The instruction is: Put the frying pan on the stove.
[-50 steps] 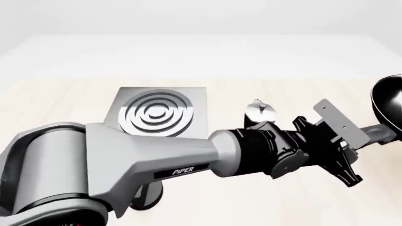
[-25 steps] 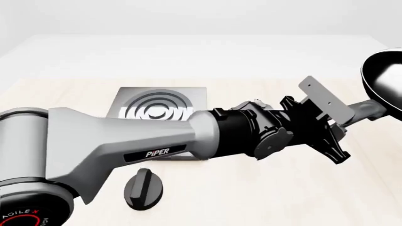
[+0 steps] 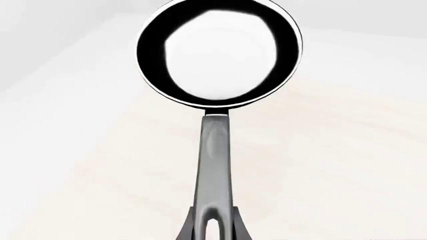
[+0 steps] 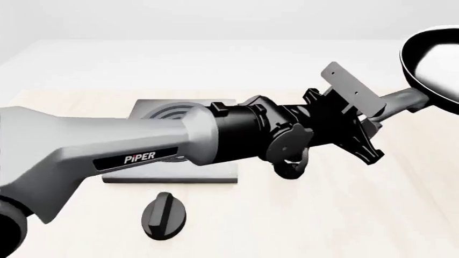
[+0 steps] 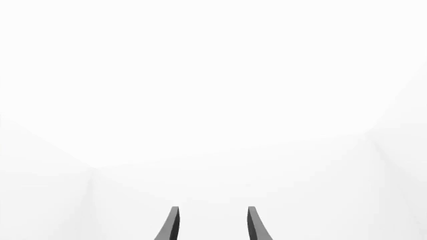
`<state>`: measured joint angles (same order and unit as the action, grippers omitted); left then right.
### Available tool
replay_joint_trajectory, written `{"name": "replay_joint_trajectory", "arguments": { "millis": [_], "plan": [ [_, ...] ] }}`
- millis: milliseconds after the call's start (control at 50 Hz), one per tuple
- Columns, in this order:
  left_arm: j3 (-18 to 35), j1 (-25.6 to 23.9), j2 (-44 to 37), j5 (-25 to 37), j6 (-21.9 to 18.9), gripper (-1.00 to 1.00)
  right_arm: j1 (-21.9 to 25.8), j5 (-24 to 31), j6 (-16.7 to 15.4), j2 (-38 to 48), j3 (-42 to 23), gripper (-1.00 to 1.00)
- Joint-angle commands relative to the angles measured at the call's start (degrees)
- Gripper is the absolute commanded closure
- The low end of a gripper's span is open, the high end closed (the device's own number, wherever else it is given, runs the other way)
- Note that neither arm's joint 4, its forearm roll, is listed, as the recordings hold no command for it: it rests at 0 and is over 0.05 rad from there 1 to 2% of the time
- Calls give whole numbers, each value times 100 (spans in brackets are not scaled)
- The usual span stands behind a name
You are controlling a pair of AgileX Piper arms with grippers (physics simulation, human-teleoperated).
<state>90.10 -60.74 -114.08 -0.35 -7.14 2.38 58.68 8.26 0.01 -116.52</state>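
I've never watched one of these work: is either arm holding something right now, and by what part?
Yes. The left gripper holds the frying pan by the looped end of its long handle, lifted off the table. The right gripper is open and holds nothing.

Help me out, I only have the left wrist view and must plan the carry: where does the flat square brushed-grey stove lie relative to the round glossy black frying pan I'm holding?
Observer: In the front view the flat square brushed-grey stove lies on the table, to the left of the round glossy black frying pan and nearer the camera, partly hidden by your arm.
Operator: Is the pan off the table?
Observer: It appears so; the left gripper holds its handle raised, with the pan at the picture's upper right.
Operator: Anything near the stove?
Observer: A black oval knob lies just in front of it.
Operator: And the right gripper?
Observer: Open, holding nothing.
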Motion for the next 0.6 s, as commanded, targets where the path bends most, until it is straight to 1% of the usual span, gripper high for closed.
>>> {"name": "replay_joint_trajectory", "arguments": {
  "millis": [20,140,360,600],
  "plan": [
    [-76,145,403,-133,-108,100,6,-3,-8,0,-9,-100],
    [-290,232,504,-205,-112,100,25,-7,-20,0,-24,-100],
    [-393,541,709,-249,-122,100,55,-4,-55,0,-23,-100],
    [-526,695,944,-241,-177,100,77,0,-76,0,-20,-100]
  ]
}}
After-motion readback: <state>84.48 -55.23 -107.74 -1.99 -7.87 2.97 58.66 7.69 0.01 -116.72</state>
